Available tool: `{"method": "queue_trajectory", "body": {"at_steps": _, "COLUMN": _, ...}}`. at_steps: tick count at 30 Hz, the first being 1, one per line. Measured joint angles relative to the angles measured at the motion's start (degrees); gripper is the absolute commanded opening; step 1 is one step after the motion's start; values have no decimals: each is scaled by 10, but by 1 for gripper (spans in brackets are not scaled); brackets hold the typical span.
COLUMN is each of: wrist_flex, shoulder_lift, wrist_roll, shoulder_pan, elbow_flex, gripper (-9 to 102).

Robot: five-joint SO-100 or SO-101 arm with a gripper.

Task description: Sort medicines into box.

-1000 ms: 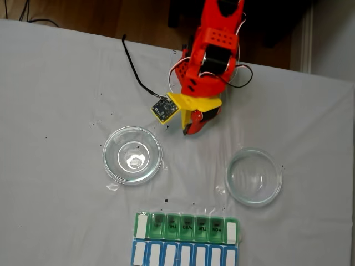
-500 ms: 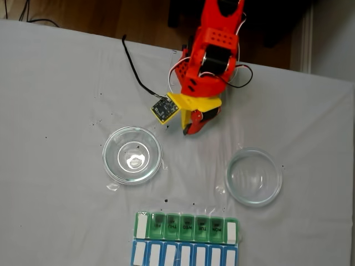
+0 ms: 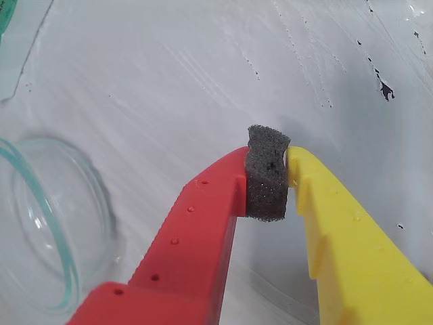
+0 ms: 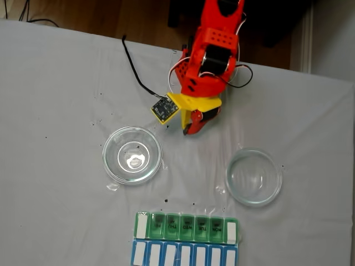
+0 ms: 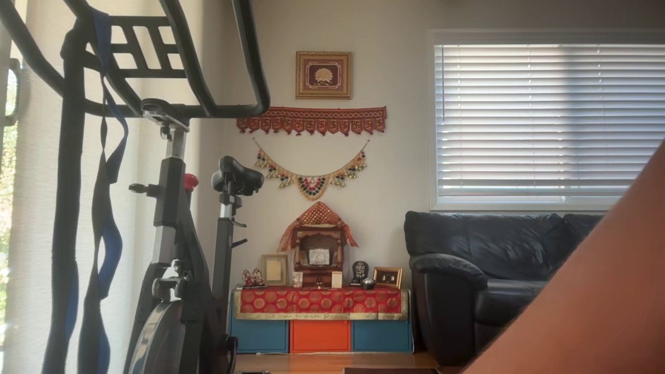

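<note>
Fixed view, L to R: left glass dish point(image 4: 132, 154) at 9 o'clock and right dish point(image 4: 254, 177) at 4 o'clock flank the counter point(image 4: 55, 111), both look empty. Tool point(image 4: 190, 129) at 12, clenched on its foam pad, no pill. Box point(image 4: 186, 239) at 6, within reach; lids read FRI, THU, WED, TUE, MON.

The red arm point(image 4: 213, 52) reaches down from twelve o'clock over a white cloth-covered table point(image 4: 55, 111). Its gripper point(image 4: 188, 128), with one yellow finger and one red, sits just above the picture's centre, tips close together; whether they meet cannot be told. A small circuit board point(image 4: 162, 109) with a black cable hangs at the gripper's ten o'clock. One glass dish point(image 4: 132, 154) lies at its seven o'clock, another glass dish point(image 4: 253, 177) at its four o'clock, well apart. The box point(image 4: 187, 244) sits at six o'clock, green lids above a blue row.
</note>
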Motion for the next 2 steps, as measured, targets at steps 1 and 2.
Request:
{"method": "queue_trajectory", "body": {"at_steps": 1, "wrist_flex": 0, "shoulder_lift": 0, "wrist_roll": 0, "shoulder_pan": 0, "elbow_flex": 0, "gripper": 3}}
{"method": "queue_trajectory", "body": {"at_steps": 2, "wrist_flex": 0, "shoulder_lift": 0, "wrist_roll": 0, "shoulder_pan": 0, "elbow_flex": 0, "gripper": 3}}
